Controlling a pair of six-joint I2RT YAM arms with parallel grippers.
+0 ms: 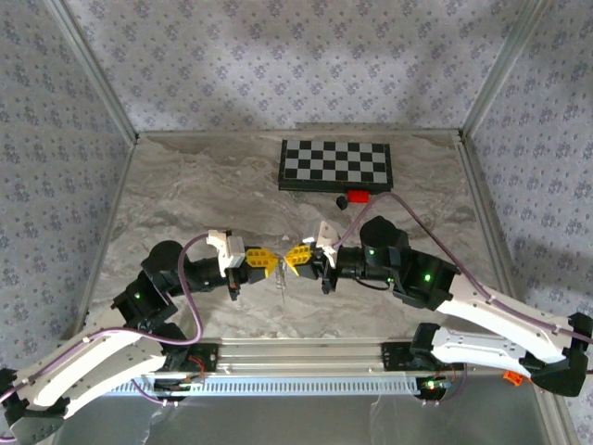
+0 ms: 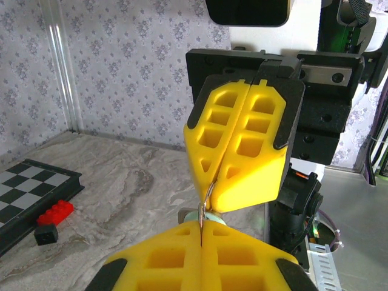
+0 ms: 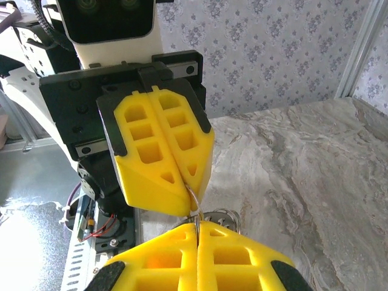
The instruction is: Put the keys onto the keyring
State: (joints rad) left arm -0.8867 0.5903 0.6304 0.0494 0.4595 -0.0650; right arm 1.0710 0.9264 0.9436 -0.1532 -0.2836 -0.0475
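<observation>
mostly hidden, the keyring point(image 2: 207, 195) is pinched between left pincer point(image 2: 201, 229) and right pincer point(image 2: 214, 182).

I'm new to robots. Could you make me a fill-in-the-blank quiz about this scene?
The left yellow claw and right yellow claw are both ____. The black-and-white checkerboard lies at the marble-patterned table's ____ edge. Beside the small black block sits a small plastic block coloured ____.
Missing: shut; far; red.

Matt marbled table point(image 1: 185, 185) (glossy plastic block point(image 2: 56, 212))
</observation>
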